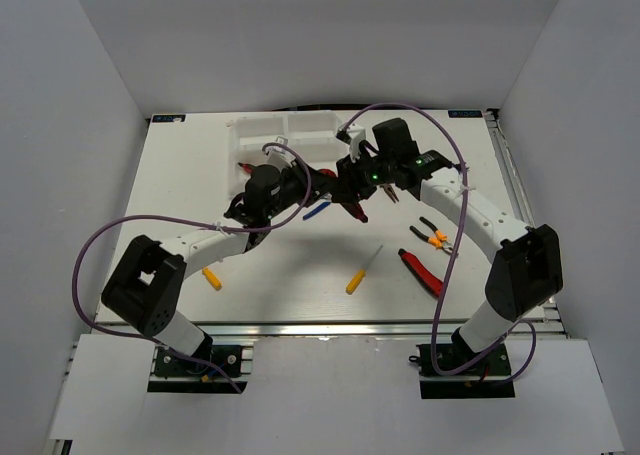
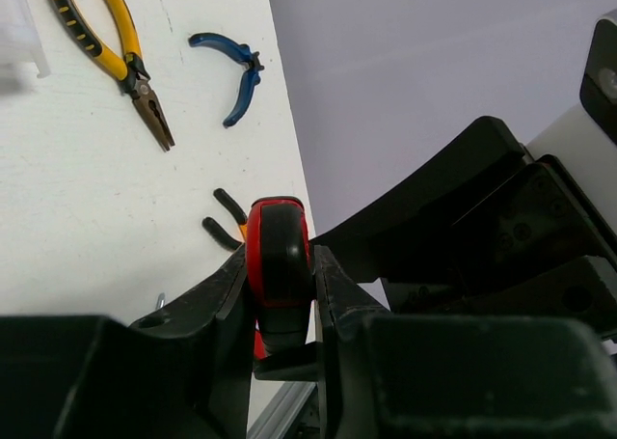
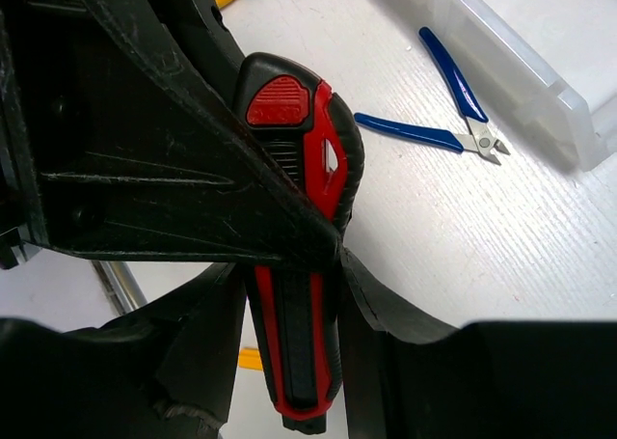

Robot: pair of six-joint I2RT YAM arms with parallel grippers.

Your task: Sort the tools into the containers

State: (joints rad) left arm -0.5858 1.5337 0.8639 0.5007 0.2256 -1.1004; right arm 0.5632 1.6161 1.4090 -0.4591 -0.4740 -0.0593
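The top camera looks down from above and behind the arm bases [image 1: 195, 360], far enough to show the whole worktop [image 1: 300, 275]. The left wrist camera sits close behind the left claw [image 2: 281, 294], facing low across the worktop toward a wall [image 2: 434, 53]; the right one looks steeply down past the right claw [image 3: 289, 304]. Both closely share the red-and-black knife [image 3: 323, 159].

Red/blk knife [image 3: 294, 342] clamped in both jaws
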